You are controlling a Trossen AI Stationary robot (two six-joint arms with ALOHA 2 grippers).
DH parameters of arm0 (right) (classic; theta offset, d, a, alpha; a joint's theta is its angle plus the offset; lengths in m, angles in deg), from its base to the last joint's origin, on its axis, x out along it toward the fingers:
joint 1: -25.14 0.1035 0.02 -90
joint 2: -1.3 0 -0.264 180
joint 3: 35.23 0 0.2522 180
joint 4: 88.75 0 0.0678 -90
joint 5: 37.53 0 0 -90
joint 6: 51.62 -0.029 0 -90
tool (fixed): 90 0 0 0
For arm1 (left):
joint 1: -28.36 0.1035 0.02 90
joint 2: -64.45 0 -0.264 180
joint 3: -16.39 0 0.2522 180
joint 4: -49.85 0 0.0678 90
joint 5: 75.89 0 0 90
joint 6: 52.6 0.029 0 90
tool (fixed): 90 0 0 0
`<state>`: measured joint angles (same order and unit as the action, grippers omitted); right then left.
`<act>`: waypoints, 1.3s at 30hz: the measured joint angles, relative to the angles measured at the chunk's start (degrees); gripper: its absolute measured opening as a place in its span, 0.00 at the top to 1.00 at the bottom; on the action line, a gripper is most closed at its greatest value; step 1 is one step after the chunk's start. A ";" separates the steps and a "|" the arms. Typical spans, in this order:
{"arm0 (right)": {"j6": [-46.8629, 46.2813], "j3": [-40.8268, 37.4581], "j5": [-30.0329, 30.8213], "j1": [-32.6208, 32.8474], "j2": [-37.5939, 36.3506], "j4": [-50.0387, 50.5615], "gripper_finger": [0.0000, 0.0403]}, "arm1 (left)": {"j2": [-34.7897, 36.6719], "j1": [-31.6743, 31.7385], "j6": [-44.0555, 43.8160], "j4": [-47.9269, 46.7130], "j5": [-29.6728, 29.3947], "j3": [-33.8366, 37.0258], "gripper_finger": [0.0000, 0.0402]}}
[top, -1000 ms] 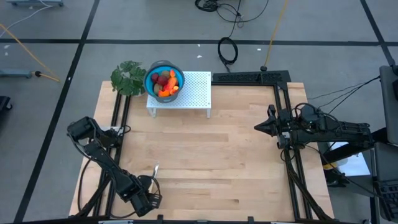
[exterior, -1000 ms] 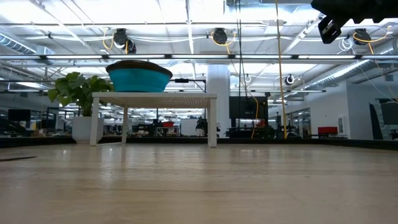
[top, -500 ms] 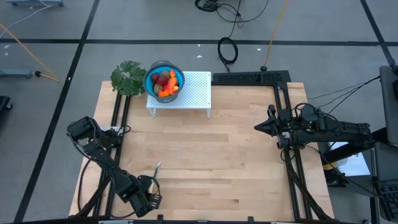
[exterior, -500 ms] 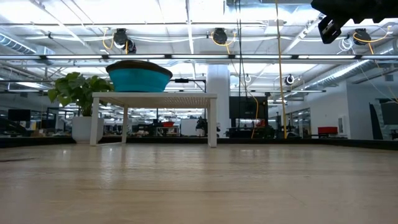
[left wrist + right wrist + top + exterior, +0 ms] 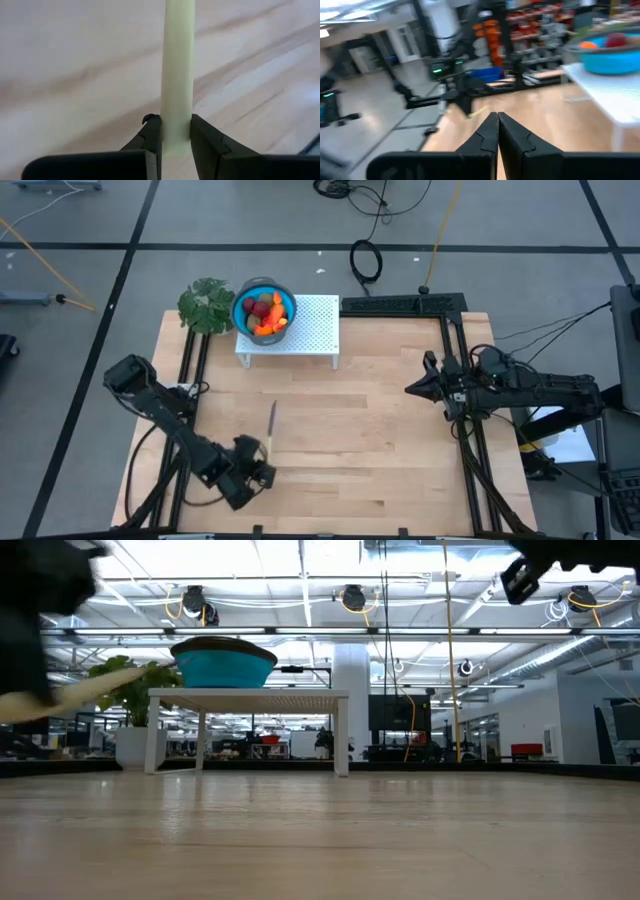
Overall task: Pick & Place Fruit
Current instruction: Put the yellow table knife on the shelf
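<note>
The fruit (image 5: 265,311), red and orange pieces, lies in a blue bowl (image 5: 287,302) on a white perforated stand (image 5: 310,330) at the table's far side. The bowl (image 5: 224,664) also shows in the low view. My left gripper (image 5: 262,468), near the table's front left, is shut on a knife (image 5: 271,425) with a pale yellow handle (image 5: 177,75). The blade points toward the far edge. The knife (image 5: 75,695) also shows at the left of the low view. My right gripper (image 5: 410,388) hovers shut at the right, touching nothing. My left gripper pinches the knife's pale yellow handle (image 5: 176,131) between its two fingers (image 5: 153,136), near the handle's end. The knife runs forward out of the fingers toward the far edge. It is lifted clear of the table and slants a little.
A green leafy plant (image 5: 207,305) stands left of the bowl at the far left corner. Black rails (image 5: 462,370) run along the table's left and right sides. Bare wood (image 5: 350,440) spreads between the stand and the front edge.
My left gripper has risen and gone toward the table's right and far edges, turning as it went. The knife has gone up with it, clear of the table. The knife now stretches toward the far edge and has come into the low view.
</note>
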<state>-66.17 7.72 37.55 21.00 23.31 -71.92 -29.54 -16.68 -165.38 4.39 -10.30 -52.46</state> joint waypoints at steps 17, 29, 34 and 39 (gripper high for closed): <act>0.70 0.00 -6.16 5.62 26.19 -34.18 0.99 | 9.21 17.59 53.74 31.79 -6.30 -0.24 0.84; 1.63 0.06 -1.35 8.07 43.27 -58.98 0.79 | 9.33 25.03 69.74 46.57 -1.03 -0.28 0.84; -2.46 2.47 -1.43 8.07 48.21 -61.44 0.65 | 9.35 26.27 71.32 48.53 0.57 -0.31 0.84; -2.59 8.05 -1.41 8.00 52.92 -59.26 0.51 | 9.35 27.18 72.19 49.16 0.57 -0.31 0.84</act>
<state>-68.76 15.77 36.14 29.00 76.22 -131.18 -20.19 10.50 -93.19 53.55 -9.73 -52.77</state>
